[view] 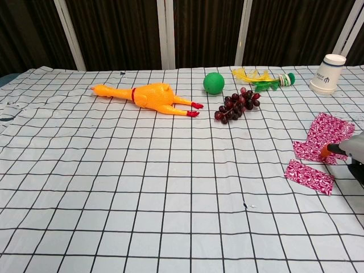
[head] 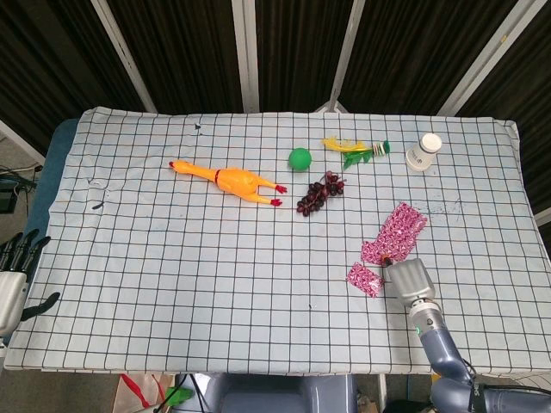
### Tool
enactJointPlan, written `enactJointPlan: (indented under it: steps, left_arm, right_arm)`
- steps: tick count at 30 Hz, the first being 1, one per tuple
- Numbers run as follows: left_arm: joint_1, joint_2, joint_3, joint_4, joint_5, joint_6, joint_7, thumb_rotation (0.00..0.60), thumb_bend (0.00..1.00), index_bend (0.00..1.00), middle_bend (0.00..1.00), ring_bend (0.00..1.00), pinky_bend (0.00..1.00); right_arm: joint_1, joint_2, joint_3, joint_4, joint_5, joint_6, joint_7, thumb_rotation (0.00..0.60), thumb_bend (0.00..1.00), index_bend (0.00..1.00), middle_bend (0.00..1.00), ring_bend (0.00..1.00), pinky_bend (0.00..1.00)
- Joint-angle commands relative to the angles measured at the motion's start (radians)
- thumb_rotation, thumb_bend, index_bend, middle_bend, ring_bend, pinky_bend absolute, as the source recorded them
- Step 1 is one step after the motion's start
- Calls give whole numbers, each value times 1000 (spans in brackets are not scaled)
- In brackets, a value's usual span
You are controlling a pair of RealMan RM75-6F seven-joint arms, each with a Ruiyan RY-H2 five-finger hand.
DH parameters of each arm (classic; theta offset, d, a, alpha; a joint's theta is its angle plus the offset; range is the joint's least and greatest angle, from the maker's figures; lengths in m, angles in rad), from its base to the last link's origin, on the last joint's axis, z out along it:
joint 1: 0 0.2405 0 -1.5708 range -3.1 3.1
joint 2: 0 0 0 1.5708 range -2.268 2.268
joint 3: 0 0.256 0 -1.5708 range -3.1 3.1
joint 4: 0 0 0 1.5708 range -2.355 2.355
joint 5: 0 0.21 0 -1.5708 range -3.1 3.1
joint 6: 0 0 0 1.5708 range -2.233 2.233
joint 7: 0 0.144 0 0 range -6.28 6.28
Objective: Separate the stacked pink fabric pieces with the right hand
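A tabletop (head: 172, 284) covered in a white cloth with a black grid holds scattered objects. Near its right edge lie 3 pink patterned fabric pieces: a larger pink fabric piece (head: 398, 231), a smaller one at its lower end slid out to the left, and another smaller pink fabric piece (head: 364, 279) lying flat, just below and left of it, apart from the other 2. The right hand (head: 411, 281) sits at the slid-out piece, with an orange fingertip (view: 326, 150) resting on the fabric; whether it is grasping the cloth or only pressing on it cannot be told. The left hand (head: 15, 277) hangs off the tabletop's left edge, released, its dark fingers spread and holding nothing. Farther back are a yellow rubber chicken (head: 228, 179), a green ball (head: 300, 158), a bunch of dark grapes (head: 319, 194), a yellow and green feathered toy (head: 353, 149) and an upturned white paper cup (head: 423, 151).
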Motion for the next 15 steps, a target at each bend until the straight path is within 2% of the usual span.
enactJointPlan:
  steps: [1,15]
  left_arm:
    - [1,1,-1,1,-1,0,-3,600,271,128,39,9,102]
    - [0,7,-1,4,-1,-1,-19,600,270,128,39,9,102]
  right_arm:
    - [12,-16,7,-4,16,4,-18,600,771,197,797,780,567]
    - [78,-97,35,-1,127,17,-110,600,771,197,796,780,567]
